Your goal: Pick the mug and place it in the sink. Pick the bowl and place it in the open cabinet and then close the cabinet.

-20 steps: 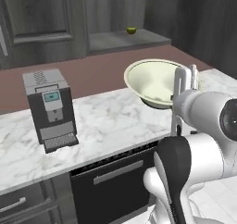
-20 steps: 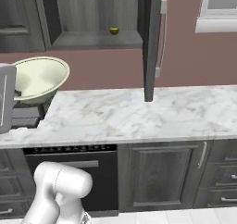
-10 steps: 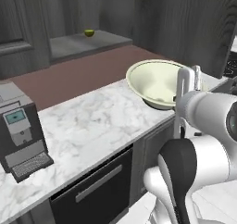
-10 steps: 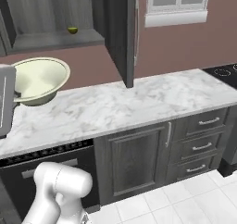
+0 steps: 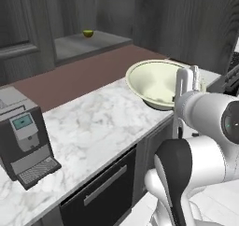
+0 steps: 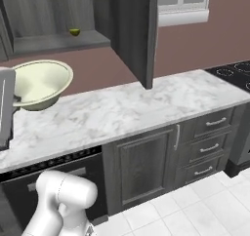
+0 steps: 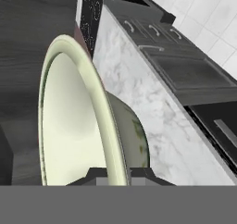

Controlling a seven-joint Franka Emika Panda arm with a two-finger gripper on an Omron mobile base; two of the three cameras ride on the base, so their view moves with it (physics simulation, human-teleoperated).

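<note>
Carrying bowl [image 5: 158, 82] by rim, claw [image 7: 118, 172] pinching it, up over counter [image 6: 127, 108]. Robot base rolled sideways; open cabinet [image 6: 134, 30] shelf now closer. Bowl goes in there next.

The white arm rises from the lower right of the left base view, bends at a dark joint, and its big round wrist part is turned toward the camera. From this wrist the hand [image 5: 188, 80] stands up, with its flat white body almost upright. In the right base view the hand [image 6: 7, 108] shows at the left edge as a pale upright block. The hand is closed on the rim of the bowl [image 5: 156, 82]. In the hand view the two dark fingertips [image 7: 95, 174] sit on both sides of the rim, one inside and one outside.
</note>
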